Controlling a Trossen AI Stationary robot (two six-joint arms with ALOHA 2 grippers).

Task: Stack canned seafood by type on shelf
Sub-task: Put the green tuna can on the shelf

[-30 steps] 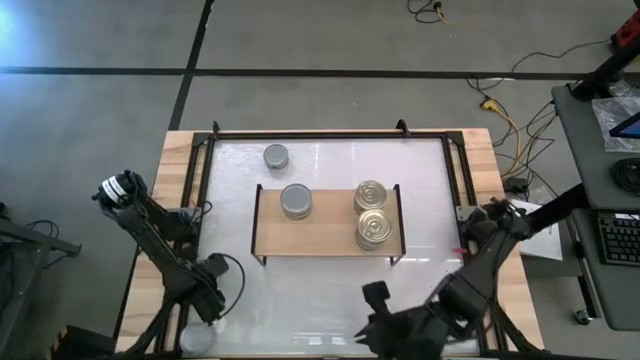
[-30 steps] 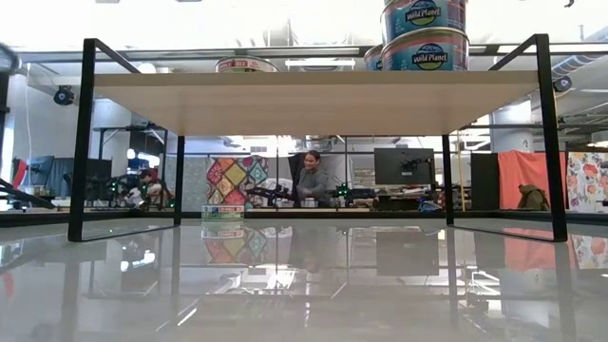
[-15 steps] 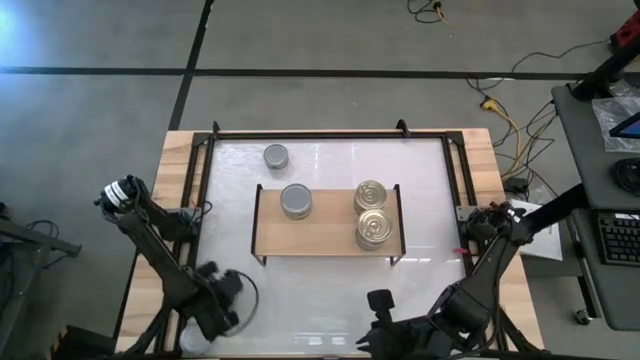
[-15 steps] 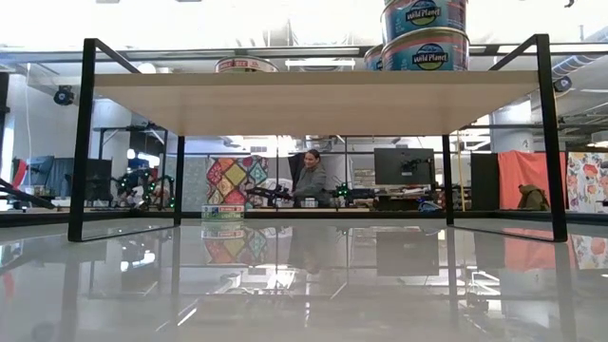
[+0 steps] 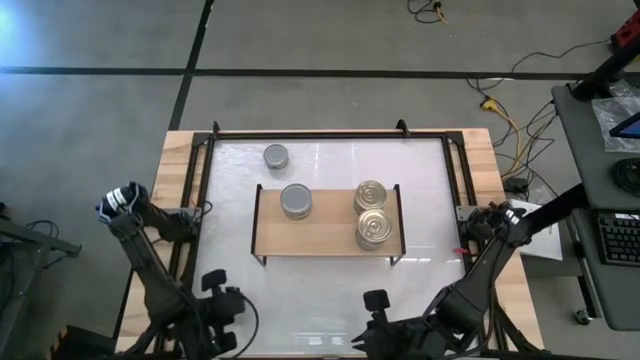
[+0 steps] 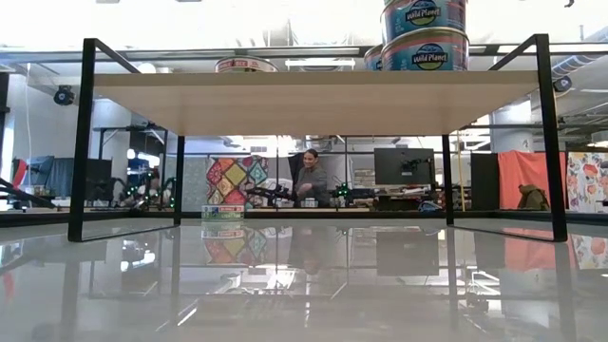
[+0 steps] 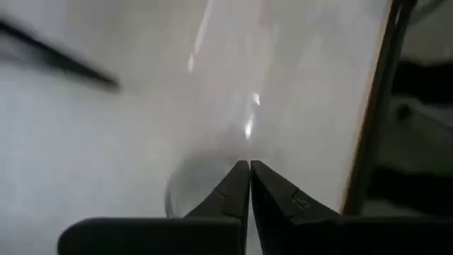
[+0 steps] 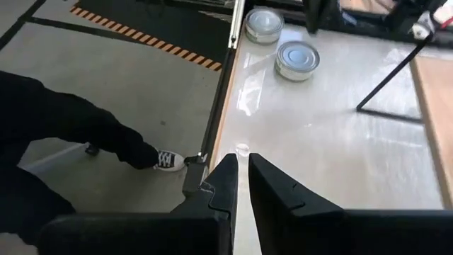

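On the shelf (image 5: pixel 320 232), three cans are seen from above: two gold-topped cans (image 5: pixel 372 212) set touching along its right side and one grey-topped can (image 5: pixel 296 201) to the left. A second grey-topped can (image 5: pixel 276 156) is left on the tabletop (image 5: pixel 330 290) behind the shelf, and two more cans (image 8: pixel 282 44) are shown in the right wrist view. The left gripper (image 7: pixel 249 185) and right gripper (image 8: pixel 243 177) are held at the near edge, each with jaws pressed together and pinching nothing.

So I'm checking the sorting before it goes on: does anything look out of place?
One silver-topped can sits on the white tabletop behind the shelf, apart from the silver one already on it. Nothing is tipped, spilled or dented.
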